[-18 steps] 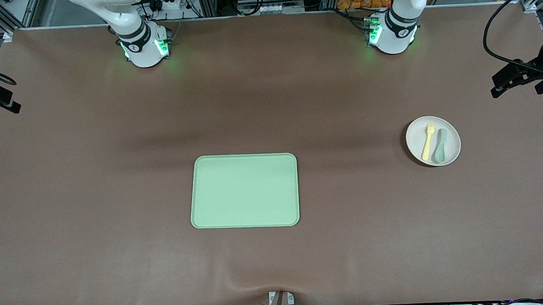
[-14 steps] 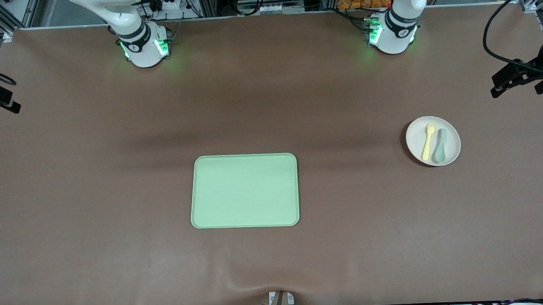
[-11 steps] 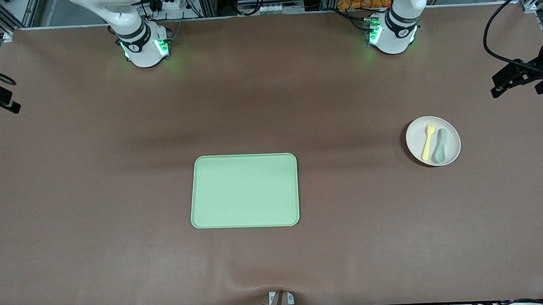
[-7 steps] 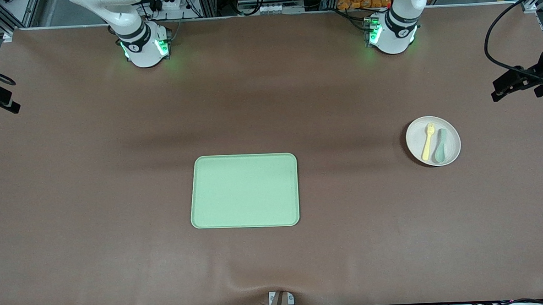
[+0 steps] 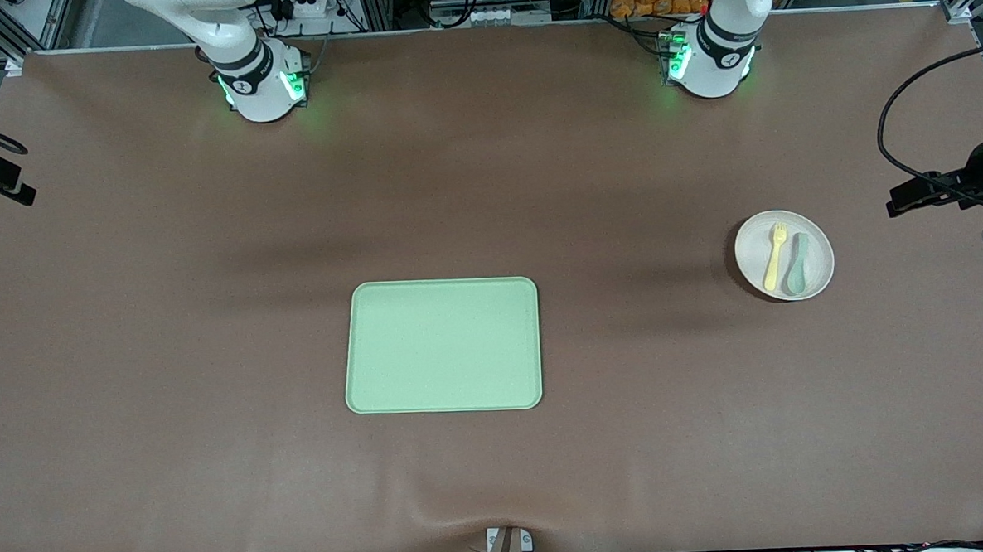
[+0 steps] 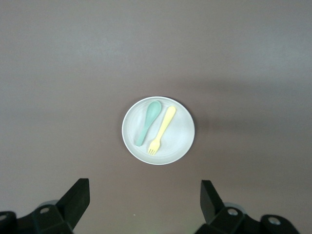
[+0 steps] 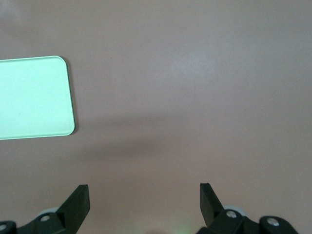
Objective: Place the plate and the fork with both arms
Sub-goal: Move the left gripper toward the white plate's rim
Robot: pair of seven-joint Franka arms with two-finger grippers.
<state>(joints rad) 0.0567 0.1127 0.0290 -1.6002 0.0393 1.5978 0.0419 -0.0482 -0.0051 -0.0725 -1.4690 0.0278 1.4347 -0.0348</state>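
The off-white round plate (image 5: 814,249) rests on the brown table toward the left arm's end. On it lie the pale-yellow fork (image 5: 775,257) and a grey-green spoon (image 5: 795,264), side by side. In the left wrist view the plate (image 6: 180,141), fork (image 6: 163,127) and spoon (image 6: 148,122) show from high up. My left gripper (image 6: 145,189) hangs open well above the table, short of the plate, holding nothing. Black parts of the left arm's hand (image 5: 940,188) show at the front view's edge. My right gripper (image 7: 144,191) is open and empty, high over bare table.
A rectangular light-green tray (image 5: 442,345) lies mid-table, nearer to the front camera than both bases; one end of the tray (image 7: 34,97) appears in the right wrist view. A black cable (image 5: 899,109) loops above the left arm's end.
The left arm's hand has travelled down the front view's edge, closer to the plate's level. Plate, fork, spoon and tray have stayed put. The right arm has barely shifted.
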